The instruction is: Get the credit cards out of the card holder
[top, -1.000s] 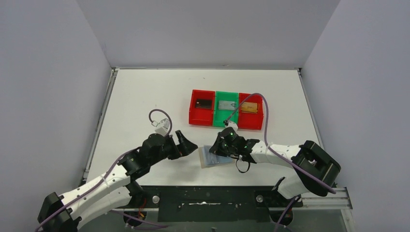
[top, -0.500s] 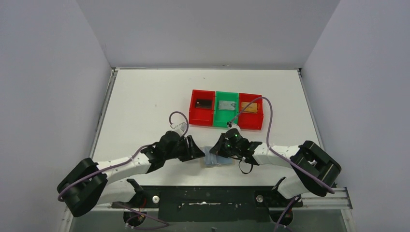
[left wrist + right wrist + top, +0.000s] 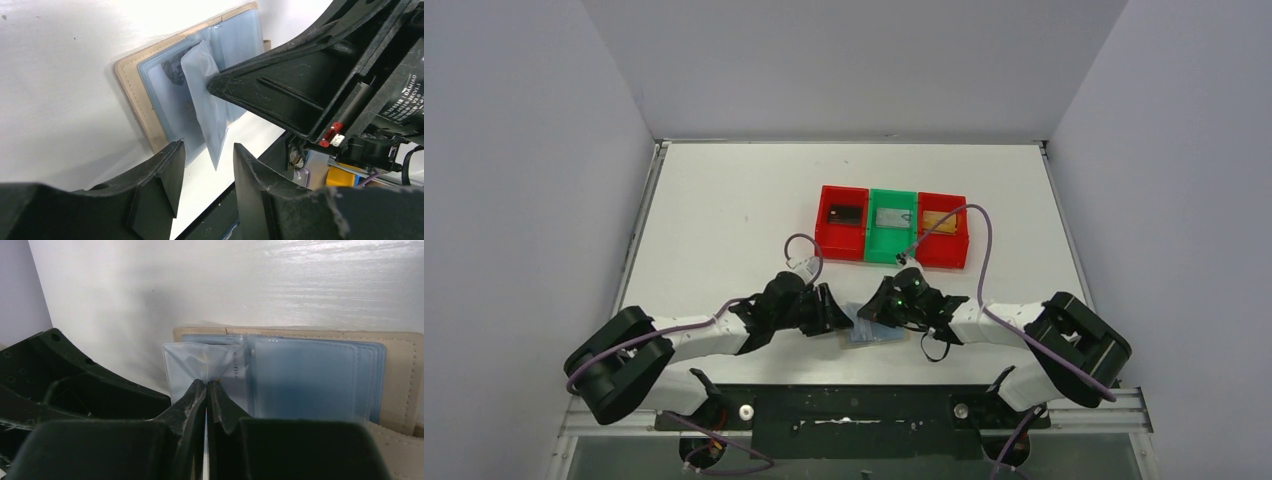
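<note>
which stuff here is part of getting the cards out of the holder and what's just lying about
Job: card holder; its clear sleeve, pinched by the right gripper; left gripper, open around the sleeve's edge; three loose cards.
Lying about: red and green trays holding them; purple cables.

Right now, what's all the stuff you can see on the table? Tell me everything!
tan bifold card holder, pale blue sleeves: one, open, near edge between the grippers
red plastic trays: two, ends of the mid-table row
green plastic tray: one, between them
dark card, grey card, gold card: one each, one per tray
white table: one, under everything
left gripper: one, black, open astride a raised clear sleeve
right gripper: one, black, shut on that sleeve
</note>
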Available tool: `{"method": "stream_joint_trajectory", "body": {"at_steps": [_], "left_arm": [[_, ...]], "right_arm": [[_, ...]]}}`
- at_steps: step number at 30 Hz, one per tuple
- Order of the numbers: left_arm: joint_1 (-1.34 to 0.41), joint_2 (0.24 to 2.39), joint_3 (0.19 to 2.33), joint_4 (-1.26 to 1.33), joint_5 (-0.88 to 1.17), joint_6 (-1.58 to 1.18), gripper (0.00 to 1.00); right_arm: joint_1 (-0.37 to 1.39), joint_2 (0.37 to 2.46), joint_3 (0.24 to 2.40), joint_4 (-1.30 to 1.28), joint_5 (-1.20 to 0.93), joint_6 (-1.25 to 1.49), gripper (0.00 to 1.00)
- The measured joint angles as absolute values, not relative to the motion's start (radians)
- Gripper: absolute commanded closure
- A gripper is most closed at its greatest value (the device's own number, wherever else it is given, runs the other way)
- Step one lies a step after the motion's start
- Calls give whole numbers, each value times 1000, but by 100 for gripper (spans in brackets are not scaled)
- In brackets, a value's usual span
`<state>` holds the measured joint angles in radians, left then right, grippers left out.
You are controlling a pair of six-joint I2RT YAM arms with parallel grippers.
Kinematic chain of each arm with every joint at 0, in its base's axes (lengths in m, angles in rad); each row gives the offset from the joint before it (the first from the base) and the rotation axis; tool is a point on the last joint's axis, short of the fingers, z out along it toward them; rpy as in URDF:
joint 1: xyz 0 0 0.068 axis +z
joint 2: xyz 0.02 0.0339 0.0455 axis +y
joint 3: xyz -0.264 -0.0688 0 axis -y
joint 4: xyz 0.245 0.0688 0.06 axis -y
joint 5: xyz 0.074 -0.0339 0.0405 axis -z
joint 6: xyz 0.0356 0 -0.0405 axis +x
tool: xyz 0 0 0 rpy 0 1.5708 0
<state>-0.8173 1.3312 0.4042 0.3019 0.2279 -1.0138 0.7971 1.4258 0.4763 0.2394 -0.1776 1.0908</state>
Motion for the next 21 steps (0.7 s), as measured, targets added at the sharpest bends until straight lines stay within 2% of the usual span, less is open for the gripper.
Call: {"method": "stream_joint_trajectory", "body": {"at_steps": [5, 18, 20, 21], "left_arm": [[-820, 1391, 405, 356, 259, -1014, 66], [-824, 1438, 417, 402, 305, -1006, 92], [-824, 1449, 424, 404, 317, -1001, 100], [-824, 1453, 428, 405, 322, -998, 100]], "right_arm": [[793, 1421, 468, 256, -189, 1098, 99], [779, 1396, 440, 282, -204, 1111, 97], [779, 1396, 435, 292, -208, 1111, 95], [779, 1396, 433, 295, -208, 1111, 92]]}}
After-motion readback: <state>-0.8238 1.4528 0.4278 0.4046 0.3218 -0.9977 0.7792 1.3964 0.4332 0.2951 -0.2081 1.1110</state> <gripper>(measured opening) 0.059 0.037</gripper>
